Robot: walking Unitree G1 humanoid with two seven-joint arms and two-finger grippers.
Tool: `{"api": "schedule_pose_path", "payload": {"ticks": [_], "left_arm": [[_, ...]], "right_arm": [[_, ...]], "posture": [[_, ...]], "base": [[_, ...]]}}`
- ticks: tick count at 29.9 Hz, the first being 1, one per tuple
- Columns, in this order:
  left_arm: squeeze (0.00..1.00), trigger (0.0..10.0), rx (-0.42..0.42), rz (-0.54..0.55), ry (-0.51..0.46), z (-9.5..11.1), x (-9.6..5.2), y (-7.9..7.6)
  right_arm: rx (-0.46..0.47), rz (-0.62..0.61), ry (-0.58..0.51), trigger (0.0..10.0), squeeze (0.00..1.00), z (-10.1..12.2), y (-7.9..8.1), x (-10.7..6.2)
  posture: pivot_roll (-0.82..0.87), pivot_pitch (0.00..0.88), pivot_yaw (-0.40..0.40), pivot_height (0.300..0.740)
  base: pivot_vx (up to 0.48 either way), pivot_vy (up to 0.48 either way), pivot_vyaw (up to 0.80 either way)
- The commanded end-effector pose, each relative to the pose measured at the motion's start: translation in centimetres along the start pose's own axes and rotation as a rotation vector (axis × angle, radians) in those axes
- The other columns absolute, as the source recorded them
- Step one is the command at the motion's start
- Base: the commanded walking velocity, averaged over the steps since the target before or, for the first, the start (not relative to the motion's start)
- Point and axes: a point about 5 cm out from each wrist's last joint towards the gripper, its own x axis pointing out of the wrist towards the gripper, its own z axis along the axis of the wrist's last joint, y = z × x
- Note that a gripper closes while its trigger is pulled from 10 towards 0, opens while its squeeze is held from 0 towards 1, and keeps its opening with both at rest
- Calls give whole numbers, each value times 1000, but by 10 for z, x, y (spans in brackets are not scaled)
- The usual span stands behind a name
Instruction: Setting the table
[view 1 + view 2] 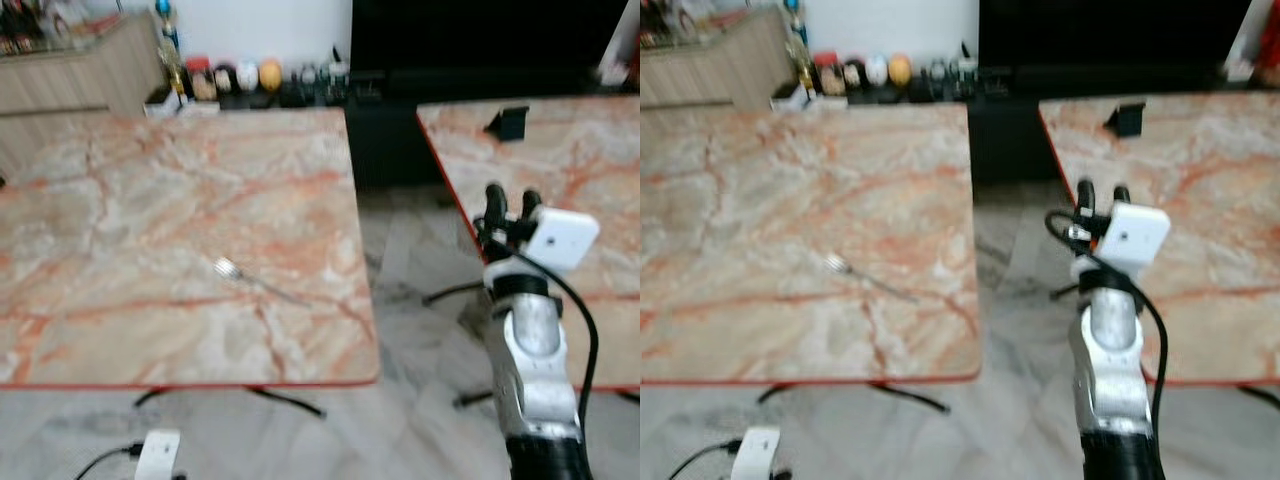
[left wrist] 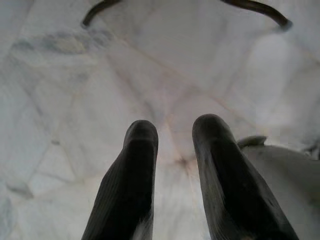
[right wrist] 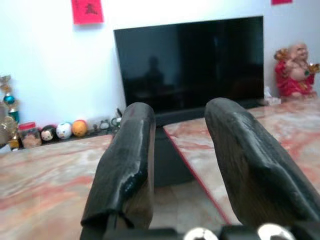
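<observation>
- Here the right end effector [image 1: 510,200], two long black fingers on a silver arm with a white camera box at the wrist, is raised over the gap between two marble-patterned surfaces, its fingers apart and holding nothing.
- A small silver metal fork [image 1: 232,270] lies flat on the large pink-and-orange veined surface with a red edge [image 1: 180,180], well off to the left of the right end effector and a little nearer the robot; nothing touches the fork.
- Just to the right of that end effector runs the red edge of a second marble-patterned surface [image 1: 570,150], which carries a small black stand-like object [image 1: 508,122] beyond the fingertips.
- Ahead of the right end effector, in its wrist view, stands a wide black television screen [image 3: 192,62] against a white wall, with a red seated figurine [image 3: 296,70] to its right side and a row of small round ornaments [image 3: 65,130] off to its left.
- The left end effector [image 2: 175,132] hangs low, pointing at the pale grey marble floor [image 2: 60,100]; its two black fingers are parted with nothing between them.
- A curved black table leg [image 2: 102,7] crosses the floor beyond its fingertips.
- A white camera box with a black cable [image 1: 157,455] shows at the left arm's wrist.
</observation>
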Motion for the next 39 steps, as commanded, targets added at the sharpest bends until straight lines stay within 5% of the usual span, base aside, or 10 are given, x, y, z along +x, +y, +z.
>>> {"api": "schedule_pose_path", "payload": {"ticks": [1, 9, 23, 39], "left_arm": [[0, 10000, -4, 13, 21, -5, -2, 7], [0, 10000, -2, 13, 16, -5, -2, 10], [0, 10000, 4, -9, -5, 5, 2, -7], [0, 10000, -10, 5, 18, -6, -2, 6]], "right_arm": [[16, 24, -23, 10000, 0, 6, 9, 2], [18, 29, -16, 10000, 0, 4, 10, 0], [12, 44, -16, 10000, 0, 4, 12, 1], [16, 82, 0, 10000, 0, 2, 17, 2]], "posture": [[1, 0, 23, 731], [1, 0, 26, 731], [4, 0, 24, 731], [0, 0, 16, 731]], "base": [[0, 326, 0], [0, 210, 0], [0, 0, 0], [0, 22, 0]]}}
